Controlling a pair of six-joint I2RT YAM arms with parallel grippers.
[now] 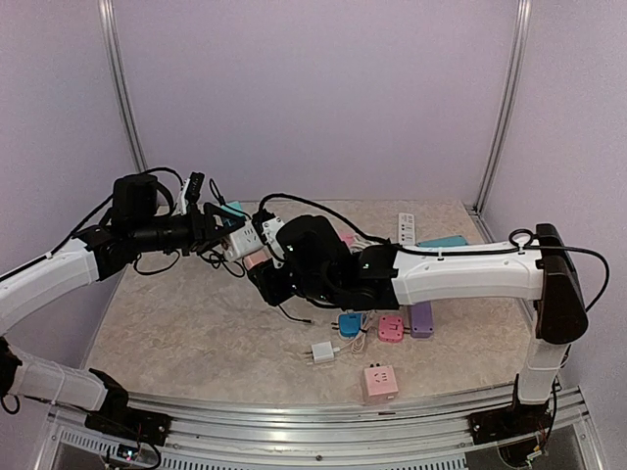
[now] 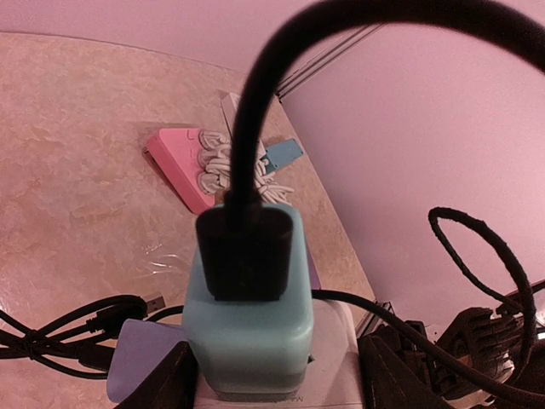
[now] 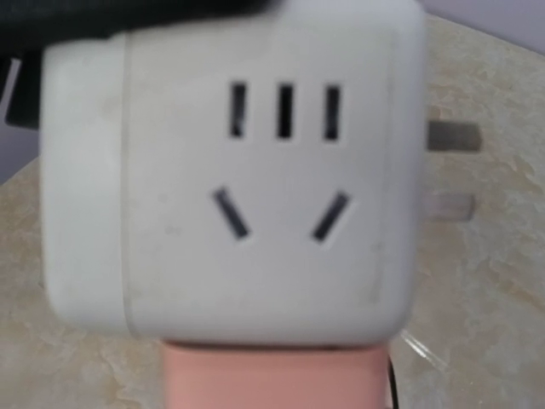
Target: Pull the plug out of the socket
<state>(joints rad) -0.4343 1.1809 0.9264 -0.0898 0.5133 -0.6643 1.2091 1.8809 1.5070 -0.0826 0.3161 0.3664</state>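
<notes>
The socket is a white cube point(image 1: 242, 241), held in the air over the table's left middle. My left gripper point(image 1: 221, 235) is shut on it, and its black fingers point(image 2: 162, 381) flank the cube point(image 2: 336, 375) in the left wrist view. A teal adapter point(image 2: 249, 324) with a black plug point(image 2: 245, 251) sits on top of the cube. A pink plug point(image 1: 257, 260) sits flush against the cube's lower face point(image 3: 230, 179), and this pink plug point(image 3: 272, 375) fills the bottom of the right wrist view. My right gripper point(image 1: 265, 266) is shut on it, its fingers hidden there.
Two metal prongs point(image 3: 451, 136) stick out of the cube's right side. On the table lie a pink power strip point(image 2: 183, 166), a white charger point(image 1: 322, 352), a pink cube point(image 1: 380, 382), small pink, purple and blue adapters point(image 1: 391, 328), and a white strip point(image 1: 407, 227). Black cables point(image 2: 68, 332) trail below.
</notes>
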